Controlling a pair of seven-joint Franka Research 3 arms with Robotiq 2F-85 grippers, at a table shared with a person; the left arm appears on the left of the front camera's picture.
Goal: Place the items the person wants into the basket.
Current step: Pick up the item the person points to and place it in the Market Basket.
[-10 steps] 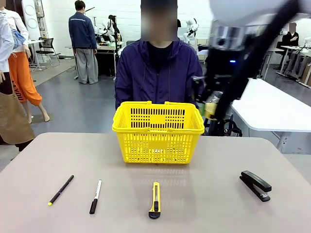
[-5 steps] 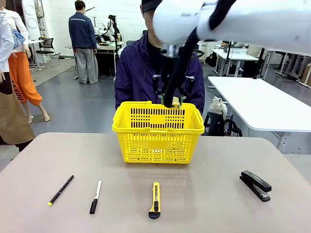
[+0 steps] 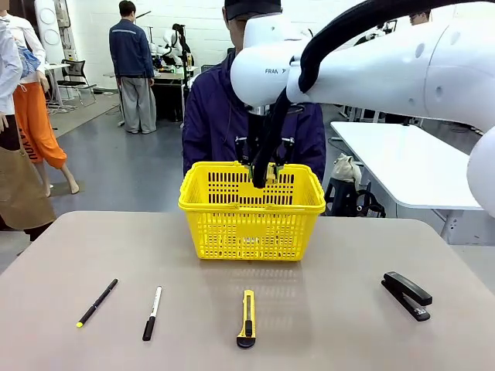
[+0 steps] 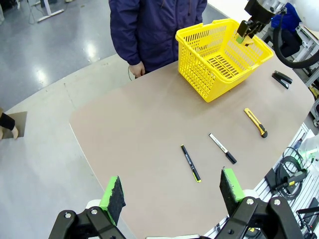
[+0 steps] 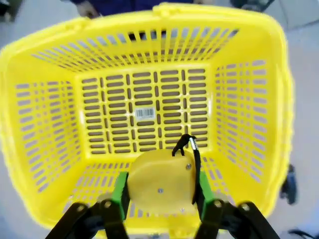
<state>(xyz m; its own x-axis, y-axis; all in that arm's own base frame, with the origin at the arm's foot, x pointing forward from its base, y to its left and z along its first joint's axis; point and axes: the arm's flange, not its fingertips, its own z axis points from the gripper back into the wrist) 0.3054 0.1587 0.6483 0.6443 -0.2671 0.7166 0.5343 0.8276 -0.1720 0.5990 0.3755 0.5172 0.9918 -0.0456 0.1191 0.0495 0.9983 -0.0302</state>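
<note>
The round yellow tape measure (image 5: pixel 159 181) is clamped between the green pads (image 5: pixel 119 191) of the right claw (image 5: pixel 160 199). The jaws are set roughly half apart and pressed against opposite sides of the case, and a black wrist strap is looped up from the case's top edge. The grip appears to have been taken across the case so that it hangs between the fingertips and can be dropped straight down when the jaws are opened. The yellow basket (image 5: pixel 149 17) lies directly beneath this claw, with its slotted floor and a small barcode label seen just beyond the tape measure. A release from here would therefore be expected to land inside it. In the front view the claw is seen at about the level of the basket's rim, toward its far side and just in front of the person (image 3: pixel 224 116); whether the fingertips are below the rim cannot be told. The left claw (image 4: pixel 172 191) is spread fully open with nothing between its pads. It is held high over the worktop (image 4: pixel 139 124), well apart from every item, and is judged to be kept out of the working arm's way. The utility knife (image 3: pixel 247 317) lies on the worktop below the right claw and nearer the robot, in front of the basket. The black stapler (image 3: pixel 407 294) lies well off to that claw's right. Both are judged to be laid out apart from one another so that each can be picked singly if it is wanted.
</note>
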